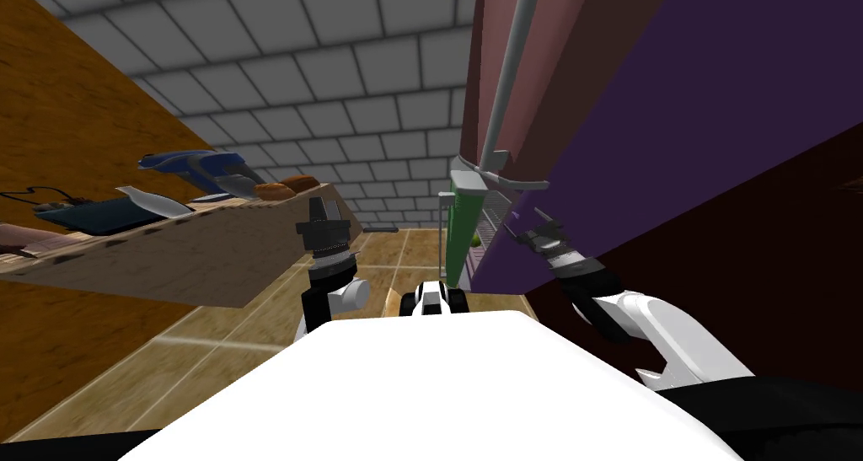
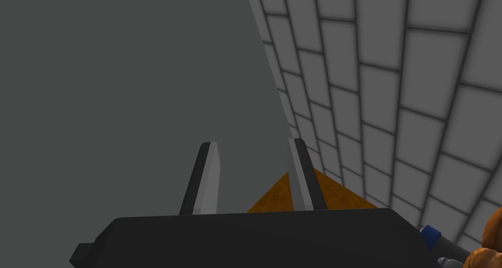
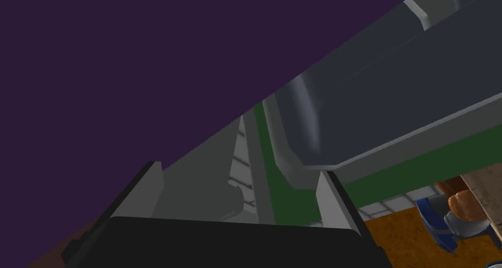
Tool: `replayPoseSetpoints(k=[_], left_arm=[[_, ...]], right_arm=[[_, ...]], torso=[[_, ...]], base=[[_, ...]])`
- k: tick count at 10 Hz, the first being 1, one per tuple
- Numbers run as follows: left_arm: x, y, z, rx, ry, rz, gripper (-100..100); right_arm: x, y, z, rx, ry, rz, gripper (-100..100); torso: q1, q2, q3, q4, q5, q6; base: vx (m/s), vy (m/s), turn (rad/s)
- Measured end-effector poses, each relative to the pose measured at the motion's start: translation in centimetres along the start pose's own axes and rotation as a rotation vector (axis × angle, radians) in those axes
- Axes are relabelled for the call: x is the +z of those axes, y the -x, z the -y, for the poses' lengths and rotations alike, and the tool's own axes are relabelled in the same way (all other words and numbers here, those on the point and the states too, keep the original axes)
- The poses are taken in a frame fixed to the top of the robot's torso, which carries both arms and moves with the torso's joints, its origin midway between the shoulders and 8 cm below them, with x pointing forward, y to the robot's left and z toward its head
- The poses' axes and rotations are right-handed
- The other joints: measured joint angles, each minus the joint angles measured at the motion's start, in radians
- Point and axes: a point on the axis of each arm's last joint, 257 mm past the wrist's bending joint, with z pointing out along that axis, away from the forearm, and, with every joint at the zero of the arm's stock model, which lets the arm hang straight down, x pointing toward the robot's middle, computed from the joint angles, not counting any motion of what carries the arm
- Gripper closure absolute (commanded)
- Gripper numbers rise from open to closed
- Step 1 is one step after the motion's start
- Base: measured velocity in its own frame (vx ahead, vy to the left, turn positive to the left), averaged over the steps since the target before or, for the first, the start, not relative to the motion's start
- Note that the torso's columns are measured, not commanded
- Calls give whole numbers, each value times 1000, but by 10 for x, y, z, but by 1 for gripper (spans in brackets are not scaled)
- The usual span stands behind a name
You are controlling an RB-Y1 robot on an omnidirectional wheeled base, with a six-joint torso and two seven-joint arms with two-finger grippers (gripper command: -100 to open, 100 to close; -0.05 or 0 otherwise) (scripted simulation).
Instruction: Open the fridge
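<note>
fridge [image 1: 674,102] on my right, seems ajar. right gripper [image 3: 240,169] jaws open, empty, by the fridge door. risk: closing beside the bar, jaws slip off. left gripper [image 2: 253,142] jaws apart, idle.

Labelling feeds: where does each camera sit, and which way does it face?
Head view: on the head, steeply down-forward at the purple fridge and grey handle; left gripper, right gripper show.
Left wrist view: left hand, facing a grey surface and tiled wall; open fingers.
Right wrist view: right hand, facing fridge and handle; open fingers.
Shared: head and right wrist views both show the handle.
</note>
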Motion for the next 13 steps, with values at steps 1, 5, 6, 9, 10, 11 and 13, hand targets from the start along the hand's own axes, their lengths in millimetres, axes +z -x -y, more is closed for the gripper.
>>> replayPoseSetpoints(k=[1,5,6,9,10,11,13], left_arm=[[0,0,0,0,0,0,0],[0,0,0,0,0,0,0],[0,0,0,0,0,0,0],[0,0,0,0,0,0,0],[0,0,0,0,0,0,0],[0,0,0,0,0,0,0],[0,0,0,0,0,0,0]], right_arm=[[-1,-7,4,-76,8,-22,-100],[-2,-20,13,-325,49,-63,-100],[-1,-24,17,-398,58,-76,-100],[-2,-34,30,-588,80,-109,-100],[-2,-36,34,-640,87,-115,-100],[-2,-37,36,-683,93,-120,-100],[-3,-38,41,-737,98,-126,-100]], torso=[[3,-1,-1,0,1,1],[-16,20,13,9,-4,19],[-20,27,18,11,-6,21],[-19,27,18,11,-5,21],[-18,26,17,11,-5,21],[-18,25,17,10,-5,21],[-20,26,17,11,-5,21]], base=[[58,144,-115],[48,148,-2],[55,133,-63],[42,102,-35],[31,80,-23],[26,72,-35],[24,54,-38]])
